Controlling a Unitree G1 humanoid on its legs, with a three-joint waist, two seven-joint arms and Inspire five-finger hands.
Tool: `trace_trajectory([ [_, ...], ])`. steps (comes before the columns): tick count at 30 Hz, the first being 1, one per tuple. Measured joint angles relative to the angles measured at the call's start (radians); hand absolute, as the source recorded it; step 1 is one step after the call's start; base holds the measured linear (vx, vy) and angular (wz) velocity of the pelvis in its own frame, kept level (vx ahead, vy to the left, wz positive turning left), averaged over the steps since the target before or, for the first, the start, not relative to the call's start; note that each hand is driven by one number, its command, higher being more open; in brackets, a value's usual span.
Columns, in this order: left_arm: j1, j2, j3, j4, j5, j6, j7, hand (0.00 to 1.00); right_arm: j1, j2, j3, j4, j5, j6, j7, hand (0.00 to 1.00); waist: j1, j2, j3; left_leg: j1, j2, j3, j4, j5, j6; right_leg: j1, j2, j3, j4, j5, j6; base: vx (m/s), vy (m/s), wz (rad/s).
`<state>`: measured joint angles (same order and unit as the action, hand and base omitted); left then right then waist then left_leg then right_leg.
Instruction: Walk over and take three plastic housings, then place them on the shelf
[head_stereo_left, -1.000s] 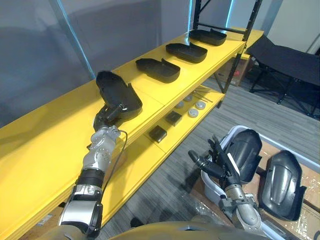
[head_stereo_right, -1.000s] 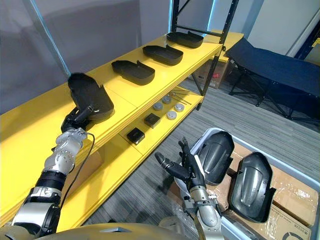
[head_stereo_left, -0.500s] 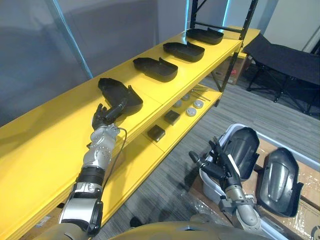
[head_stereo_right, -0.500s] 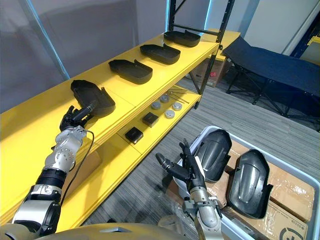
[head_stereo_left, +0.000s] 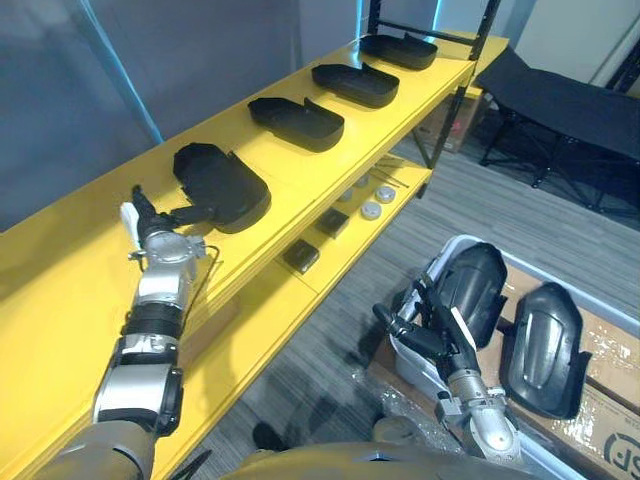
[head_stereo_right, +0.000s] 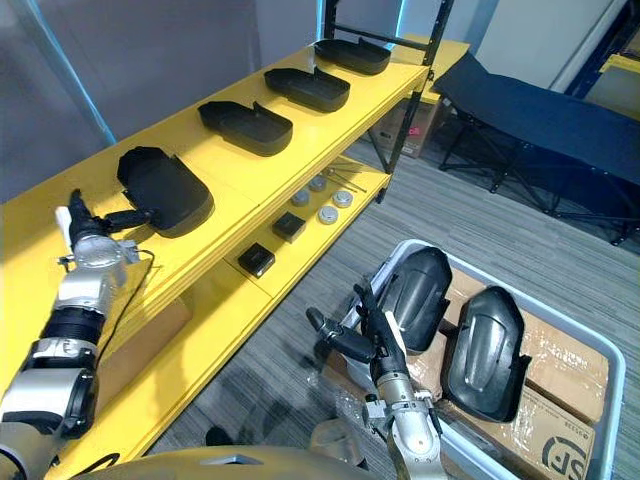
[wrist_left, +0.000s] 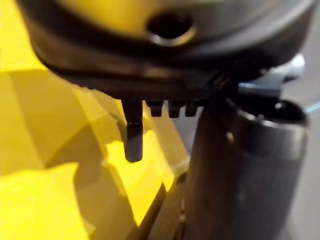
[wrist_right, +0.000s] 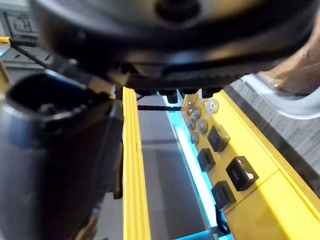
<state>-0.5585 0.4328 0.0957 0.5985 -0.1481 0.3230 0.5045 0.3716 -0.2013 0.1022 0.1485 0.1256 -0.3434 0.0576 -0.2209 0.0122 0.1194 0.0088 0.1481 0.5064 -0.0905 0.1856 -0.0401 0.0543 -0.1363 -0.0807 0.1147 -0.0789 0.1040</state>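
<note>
Several black plastic housings lie in a row on the yellow shelf's top board (head_stereo_left: 70, 300). The nearest housing (head_stereo_left: 222, 185) rests flat on it. My left hand (head_stereo_left: 152, 232) is just left of that housing, open, its thumb pointing at the housing's edge with nothing held. Two more housings (head_stereo_left: 475, 290) (head_stereo_left: 540, 345) stand in a grey bin (head_stereo_left: 610, 325) on the floor at the right. Low beside that bin, my right hand (head_stereo_left: 432, 332) is open with its fingers spread and empty.
The other housings (head_stereo_left: 297, 122) (head_stereo_left: 357, 85) (head_stereo_left: 398, 50) run along the shelf toward the far end. On the lower board are small black boxes (head_stereo_left: 300, 257) and grey discs (head_stereo_left: 371, 210). A dark folding cot (head_stereo_left: 560, 100) stands at the back right. Cardboard (head_stereo_left: 605, 440) lies under the bin.
My left hand has let go of the nearest housing, which went from tilted up to lying flat on the shelf. The hand has drawn back to the left. The camera shifted slightly.
</note>
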Motion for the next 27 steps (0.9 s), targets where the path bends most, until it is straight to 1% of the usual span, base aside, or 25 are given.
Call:
trace_trajectory([
  [3, -0.013, 0.01, -0.001, 0.0, 0.0, 0.001, -0.007, 1.0, -0.039, -0.002, 0.009, -0.003, 0.0, -0.008, -0.001, 1.0, 0.013, 0.0, 0.0, 0.0, -0.001, -0.017, 0.0, 0.003, 0.0, 0.007, 0.0, -0.01, 0.005, -0.005, -0.007, 0.02, -0.008, 0.14],
  [4, -0.024, 0.01, -0.003, 0.0, -0.001, 0.0, -0.008, 1.0, -0.058, -0.002, 0.009, -0.012, 0.0, -0.012, -0.001, 1.0, 0.023, 0.0, 0.0, 0.0, 0.0, -0.023, 0.0, 0.006, 0.0, 0.009, 0.001, -0.015, 0.007, -0.007, -0.009, 0.0, -0.011, 0.15],
  [6, -0.035, 0.01, -0.003, 0.0, -0.002, -0.015, -0.008, 1.0, -0.087, -0.006, 0.008, -0.031, 0.0, -0.017, -0.004, 1.0, 0.026, 0.001, 0.0, 0.0, 0.0, -0.038, 0.0, 0.009, 0.001, 0.018, 0.002, -0.029, 0.01, -0.01, -0.011, -0.02, -0.013, 0.19],
  [7, -0.035, 0.011, -0.003, 0.0, -0.008, -0.044, -0.007, 1.0, -0.107, -0.017, 0.008, -0.048, 0.0, -0.022, -0.005, 1.0, 0.028, 0.002, 0.0, 0.0, -0.001, -0.045, 0.0, 0.011, 0.001, 0.02, 0.003, -0.034, 0.017, -0.016, -0.009, -0.03, -0.013, 0.17],
  [8, -0.037, 0.011, -0.003, 0.0, -0.012, -0.06, -0.007, 1.0, -0.118, -0.025, 0.008, -0.055, 0.0, -0.025, -0.005, 1.0, 0.028, 0.002, 0.001, 0.0, -0.002, -0.05, 0.0, 0.011, 0.002, 0.019, 0.002, -0.038, 0.025, -0.02, -0.009, -0.05, -0.014, 0.22],
  [10, -0.04, 0.018, -0.003, -0.01, -0.117, -0.16, -0.017, 1.0, -0.161, -0.055, 0.002, -0.081, 0.001, -0.039, -0.006, 1.0, 0.036, 0.006, 0.003, -0.004, -0.004, -0.071, 0.0, 0.006, -0.002, 0.017, 0.0, -0.055, 0.048, -0.037, -0.013, -0.06, -0.01, 0.23],
  [11, -0.039, 0.018, -0.003, -0.024, -0.14, -0.178, -0.02, 1.0, -0.171, -0.061, -0.002, -0.088, 0.001, -0.04, -0.006, 1.0, 0.042, 0.008, 0.004, -0.004, -0.003, -0.074, 0.0, 0.005, 0.0, 0.017, 0.0, -0.058, 0.051, -0.039, -0.013, -0.06, -0.008, 0.16],
  [12, -0.039, 0.018, -0.003, -0.065, -0.181, -0.219, -0.037, 1.0, -0.196, -0.068, -0.011, -0.089, 0.001, -0.044, -0.006, 1.0, 0.057, 0.01, 0.005, -0.007, -0.004, -0.081, 0.0, 0.005, 0.001, 0.014, 0.0, -0.063, 0.058, -0.043, -0.013, -0.05, -0.006, 0.15],
  [13, -0.034, 0.018, -0.002, -0.106, -0.224, -0.263, -0.06, 1.0, -0.214, -0.071, -0.017, -0.089, 0.002, -0.044, -0.006, 1.0, 0.065, 0.012, 0.006, -0.011, -0.005, -0.092, 0.0, 0.005, 0.0, 0.014, -0.001, -0.071, 0.06, -0.045, -0.012, -0.05, -0.004, 0.24],
  [14, -0.015, 0.018, 0.001, -0.184, -0.271, -0.297, -0.079, 1.0, -0.232, -0.072, -0.025, -0.091, 0.002, -0.044, -0.005, 1.0, 0.068, 0.017, 0.005, -0.021, -0.007, -0.107, 0.0, 0.01, 0.0, 0.012, -0.001, -0.082, 0.059, -0.045, -0.012, -0.03, 0.002, 0.27],
  [15, 0.011, 0.018, 0.001, -0.274, -0.307, -0.336, -0.102, 1.0, -0.243, -0.072, -0.034, -0.099, 0.002, -0.044, -0.005, 1.0, 0.079, 0.024, 0.007, -0.028, -0.009, -0.115, 0.001, 0.012, 0.001, 0.009, -0.002, -0.088, 0.06, -0.045, -0.012, 0.0, 0.007, 0.28],
  [16, 0.06, 0.017, 0.008, -0.401, -0.359, -0.4, -0.143, 1.0, -0.258, -0.073, -0.041, -0.111, 0.0, -0.044, -0.006, 1.0, 0.088, 0.034, 0.007, -0.036, -0.013, -0.124, 0.001, 0.02, -0.005, 0.006, -0.005, -0.096, 0.064, -0.045, -0.01, 0.01, 0.008, 0.23],
  [17, 0.102, 0.017, 0.022, -0.493, -0.399, -0.445, -0.176, 1.0, -0.275, -0.073, -0.041, -0.114, -0.001, -0.044, -0.006, 1.0, 0.092, 0.04, 0.008, -0.036, -0.017, -0.13, 0.001, 0.024, 0.0, 0.006, -0.01, -0.105, 0.073, -0.044, -0.001, 0.03, 0.003, 0.22],
  [19, 0.2, 0.012, 0.046, -0.689, -0.455, -0.518, -0.235, 1.0, -0.303, -0.077, -0.044, -0.116, -0.002, -0.042, -0.006, 1.0, 0.11, 0.05, 0.004, -0.032, -0.027, -0.145, 0.004, 0.033, 0.006, 0.009, -0.021, -0.116, 0.095, -0.06, 0.004, 0.04, -0.013, 0.23],
  [20, 0.246, 0.003, 0.062, -0.756, -0.476, -0.55, -0.261, 1.0, -0.316, -0.08, -0.046, -0.115, -0.002, -0.038, -0.006, 1.0, 0.112, 0.056, 0.001, -0.032, -0.031, -0.157, 0.004, 0.035, 0.006, 0.013, -0.024, -0.129, 0.096, -0.065, 0.005, 0.04, -0.022, 0.32],
  [21, 0.295, -0.018, 0.079, -0.819, -0.482, -0.576, -0.281, 1.0, -0.324, -0.08, -0.051, -0.115, -0.002, -0.035, -0.005, 1.0, 0.116, 0.062, -0.002, -0.032, -0.035, -0.171, 0.004, 0.035, 0.006, 0.02, -0.026, -0.142, 0.095, -0.069, 0.006, 0.03, -0.033, 0.42],
  [22, 0.372, -0.061, 0.099, -0.892, -0.482, -0.607, -0.305, 1.0, -0.33, -0.08, -0.06, -0.116, -0.004, -0.033, -0.007, 1.0, 0.125, 0.07, -0.007, -0.032, -0.038, -0.189, 0.004, 0.036, 0.005, 0.033, -0.028, -0.164, 0.093, -0.074, 0.006, 0.02, -0.029, 0.39],
  [23, 0.41, -0.085, 0.107, -0.921, -0.483, -0.619, -0.322, 1.0, -0.332, -0.08, -0.065, -0.115, -0.007, -0.03, -0.008, 1.0, 0.132, 0.073, -0.009, -0.032, -0.04, -0.198, 0.004, 0.037, 0.004, 0.037, -0.029, -0.17, 0.092, -0.078, 0.007, 0.01, -0.039, 0.44],
  [25, 0.581, -0.183, 0.117, -0.992, -0.486, -0.657, -0.379, 1.0, -0.354, -0.083, -0.089, -0.111, -0.093, 0.02, -0.034, 1.0, 0.155, 0.082, -0.014, -0.036, -0.042, -0.238, 0.004, 0.033, -0.006, 0.057, -0.026, -0.211, 0.093, -0.088, 0.003, -0.01, -0.043, 0.46],
  [26, 0.619, -0.205, 0.114, -0.998, -0.486, -0.657, -0.388, 1.0, -0.356, -0.085, -0.094, -0.11, -0.117, 0.032, -0.043, 1.0, 0.163, 0.082, -0.014, -0.036, -0.041, -0.247, 0.003, 0.035, -0.008, 0.062, -0.024, -0.221, 0.091, -0.089, 0.002, -0.02, -0.051, 0.45],
  [27, 0.686, -0.244, 0.109, -1.001, -0.486, -0.657, -0.405, 1.0, -0.362, -0.097, -0.094, -0.102, -0.154, 0.049, -0.054, 1.0, 0.175, 0.082, -0.014, -0.04, -0.041, -0.268, 0.001, 0.038, -0.013, 0.073, -0.019, -0.241, 0.087, -0.093, -0.003, -0.03, -0.046, 0.4],
])
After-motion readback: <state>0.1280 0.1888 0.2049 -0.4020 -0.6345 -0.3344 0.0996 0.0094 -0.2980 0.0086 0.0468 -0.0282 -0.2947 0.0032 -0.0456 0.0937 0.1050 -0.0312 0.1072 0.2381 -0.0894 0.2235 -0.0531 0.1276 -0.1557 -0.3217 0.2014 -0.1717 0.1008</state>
